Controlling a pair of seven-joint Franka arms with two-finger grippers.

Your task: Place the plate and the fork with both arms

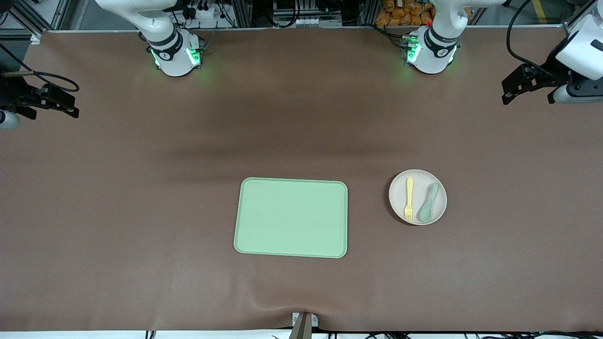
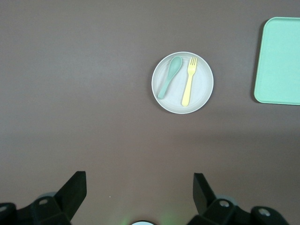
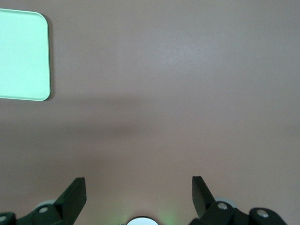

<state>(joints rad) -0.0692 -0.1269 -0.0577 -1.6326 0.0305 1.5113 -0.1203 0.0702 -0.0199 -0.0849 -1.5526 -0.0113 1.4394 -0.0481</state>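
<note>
Front view: plate (image 1: 418, 197) lies at three o'clock of the tray (image 1: 291, 217), toward the left arm's end; fork (image 1: 409, 198) on it points six o'clock beside the spoon (image 1: 428, 202). Left gripper (image 2: 139, 194) and right gripper (image 3: 138, 194) hang high over the surface (image 1: 141, 188), fingers apart; the right is lower.

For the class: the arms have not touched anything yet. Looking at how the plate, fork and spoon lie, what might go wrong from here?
1. The fork lies on the plate close beside the spoon; a gripper reaching for it may nudge or grab the spoon.
2. Lifting the plate with both utensils loose on it may let them slide off.
3. Both the left gripper and the right gripper wait open at the table's ends, so both face long reaches.
</note>
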